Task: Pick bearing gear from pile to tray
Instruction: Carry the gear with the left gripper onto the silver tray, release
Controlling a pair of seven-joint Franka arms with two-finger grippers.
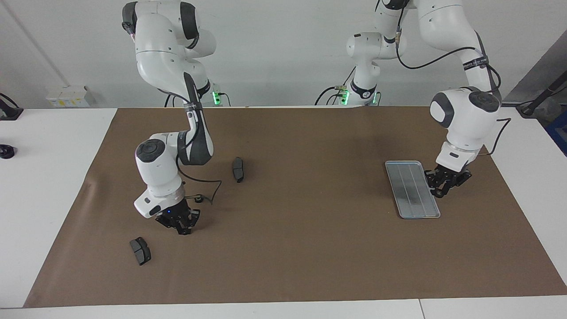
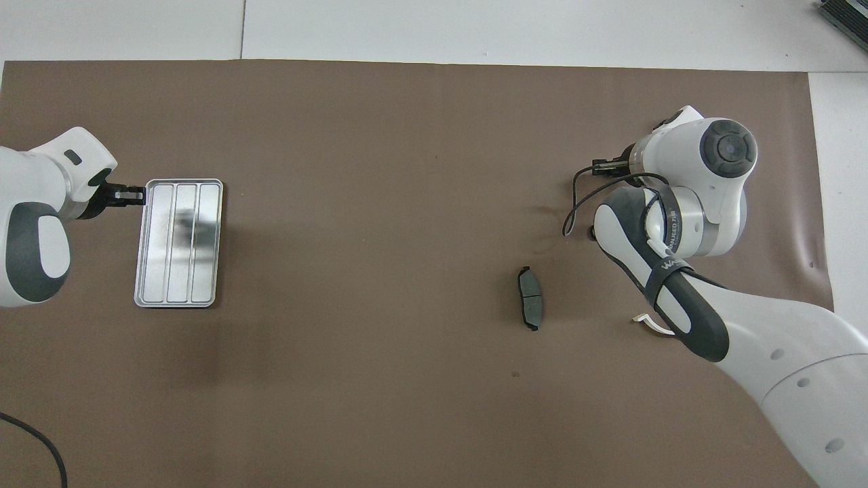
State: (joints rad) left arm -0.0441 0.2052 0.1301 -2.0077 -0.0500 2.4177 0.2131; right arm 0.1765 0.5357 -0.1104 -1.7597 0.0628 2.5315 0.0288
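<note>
Brown mat (image 1: 288,248) over white table (image 1: 44,177) — pale wall.

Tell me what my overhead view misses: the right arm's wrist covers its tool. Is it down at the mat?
Observer: Yes. From the facing view, the right tool is down at the brown mat and closing. I cannot tell whether it holds a part.
Operator: I see only one brake pad. Any more?
Observer: A second brake pad lies on the mat, farther from the robots than that tool. The wrist covers it in your view.
Operator: Is the left tool over the tray?
Observer: No. The left tool hangs low beside the tray, at its rim toward the left arm's end of the table.
</note>
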